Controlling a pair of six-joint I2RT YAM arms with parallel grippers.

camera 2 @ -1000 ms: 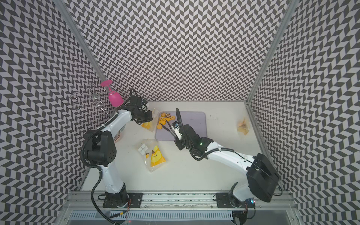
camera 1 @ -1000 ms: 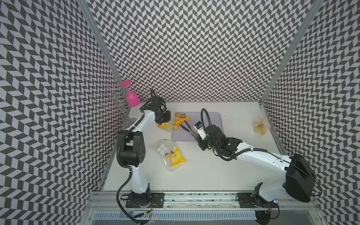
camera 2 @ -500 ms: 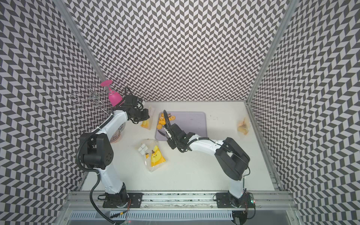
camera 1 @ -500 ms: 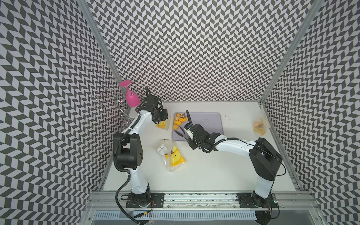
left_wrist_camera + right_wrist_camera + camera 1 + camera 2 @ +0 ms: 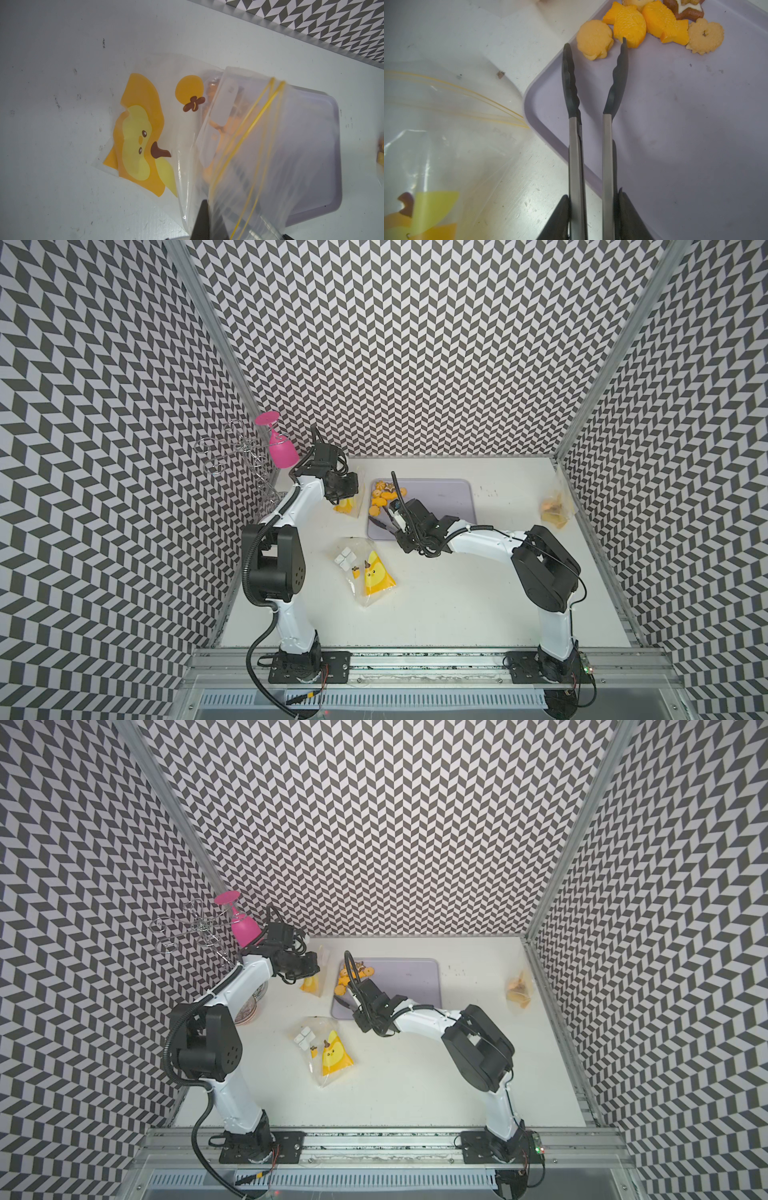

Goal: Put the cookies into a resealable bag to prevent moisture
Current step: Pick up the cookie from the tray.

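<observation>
1. Right wrist view: the right gripper squeezes the two metal arms of the tongs. The black tips of the tongs stand apart, and a round cookie shows between them, not gripped.
2. The tips reach the nearest cookies. I cannot tell if they touch.
3. In both top views, the cookies lie in a small pile in the upper left corner of the purple tray. To their right, most of the tray is open floor.
4. Left wrist view: the left gripper is closed tight on the edge of the clear bag, near its yellow zip lines.
5. In a top view, this bag sits just left of the tray's upper left corner.
6. A chick bag lies flat below the tray, in the middle of the white table. A filled bag sits by the right wall.
7. The lower part of the table is wide and open between the two arms.
</observation>
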